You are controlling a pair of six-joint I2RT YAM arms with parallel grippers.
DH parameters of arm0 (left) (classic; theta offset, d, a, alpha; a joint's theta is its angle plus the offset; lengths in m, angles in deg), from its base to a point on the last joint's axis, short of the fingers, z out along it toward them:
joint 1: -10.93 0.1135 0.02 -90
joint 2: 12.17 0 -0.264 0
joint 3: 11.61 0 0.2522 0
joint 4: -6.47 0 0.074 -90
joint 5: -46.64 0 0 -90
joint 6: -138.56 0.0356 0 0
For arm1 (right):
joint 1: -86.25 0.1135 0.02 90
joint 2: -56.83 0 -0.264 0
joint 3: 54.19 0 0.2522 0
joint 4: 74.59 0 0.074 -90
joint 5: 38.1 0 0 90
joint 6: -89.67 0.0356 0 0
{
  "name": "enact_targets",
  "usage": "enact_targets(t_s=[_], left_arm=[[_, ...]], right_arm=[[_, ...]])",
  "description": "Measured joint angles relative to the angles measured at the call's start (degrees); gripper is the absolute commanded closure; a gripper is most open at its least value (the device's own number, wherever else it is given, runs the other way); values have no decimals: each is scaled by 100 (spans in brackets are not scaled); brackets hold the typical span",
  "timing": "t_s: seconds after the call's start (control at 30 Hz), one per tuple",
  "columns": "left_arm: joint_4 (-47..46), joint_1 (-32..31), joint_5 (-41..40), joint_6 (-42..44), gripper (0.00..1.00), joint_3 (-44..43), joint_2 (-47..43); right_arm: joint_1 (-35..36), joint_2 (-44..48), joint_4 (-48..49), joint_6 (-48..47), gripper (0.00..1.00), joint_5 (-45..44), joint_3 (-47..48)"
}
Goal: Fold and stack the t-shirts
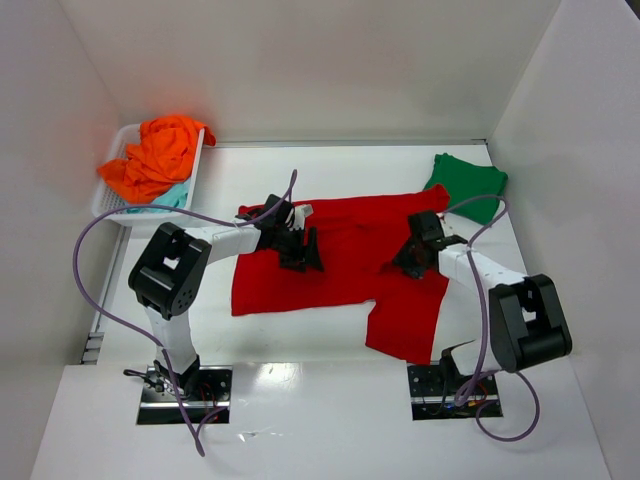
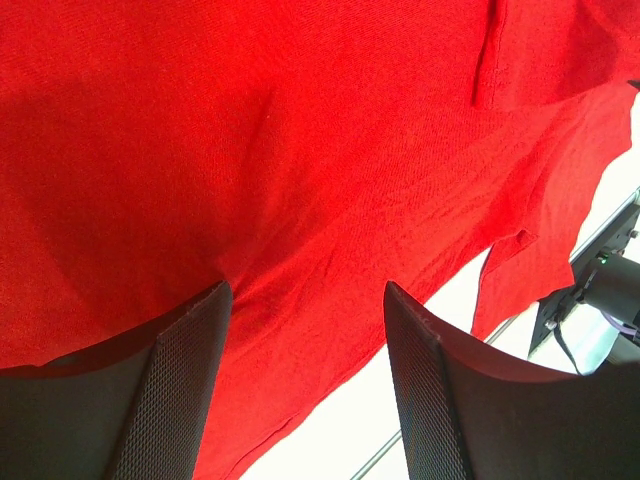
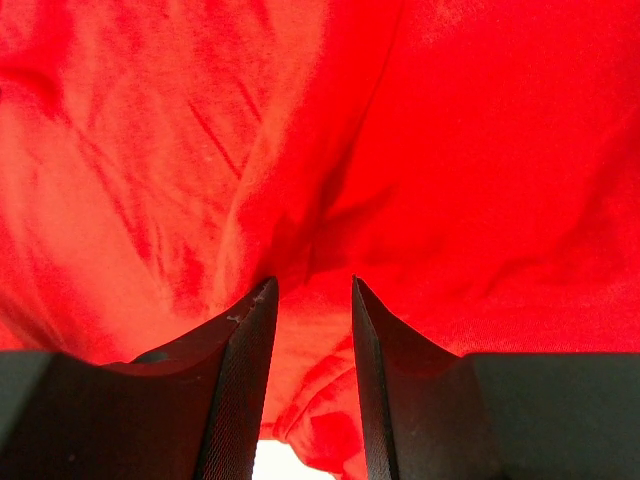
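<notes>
A large bright red t-shirt (image 1: 345, 270) lies spread across the middle of the table, one part hanging toward the front right. My left gripper (image 1: 300, 252) is open just over its left half; in the left wrist view the gripper (image 2: 306, 290) has its jaws wide apart above the red cloth (image 2: 300, 150). My right gripper (image 1: 405, 262) is on the shirt's right side; in the right wrist view the gripper (image 3: 313, 285) has its jaws close together on a bunched fold of red cloth (image 3: 450, 150), with creases running to them. A dark green t-shirt (image 1: 468, 185) lies folded at the back right.
A white lattice basket (image 1: 198, 165) stands at the back left, holding a crumpled orange t-shirt (image 1: 160, 155) and a pale teal one (image 1: 176, 195). White walls close in the table at the back and on both sides. Purple cables loop from both arms.
</notes>
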Motion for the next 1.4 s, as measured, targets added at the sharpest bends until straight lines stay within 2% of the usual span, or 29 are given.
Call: enact_targets(t_s=[0.33, 0.43, 0.67, 0.77, 0.87, 1.0, 1.03, 1.13, 1.27, 1.4], left_arm=[[0, 0, 26, 105, 29, 0, 0], [0, 0, 31, 107, 29, 0, 0], [-13, 0, 50, 109, 29, 0, 15], [-33, 0, 72, 109, 29, 0, 24], [-39, 0, 87, 109, 29, 0, 31], [-48, 0, 107, 109, 29, 0, 33], [-52, 0, 109, 107, 29, 0, 37], [-74, 0, 138, 107, 29, 0, 50], [-85, 0, 153, 107, 29, 0, 57], [-90, 0, 155, 107, 29, -2, 57]], right_arm=[[37, -352, 118, -33, 46, 22, 92], [50, -490, 164, -42, 46, 24, 184], [103, -662, 295, -68, 64, 101, 214], [103, -673, 319, -74, 68, 114, 214], [103, -688, 348, -85, 75, 127, 214], [103, -732, 385, -85, 75, 127, 219], [103, -743, 387, -85, 68, 129, 227], [103, -754, 385, -85, 61, 129, 293], [107, -758, 404, -87, 61, 133, 389], [107, -761, 409, -111, 69, 149, 400]])
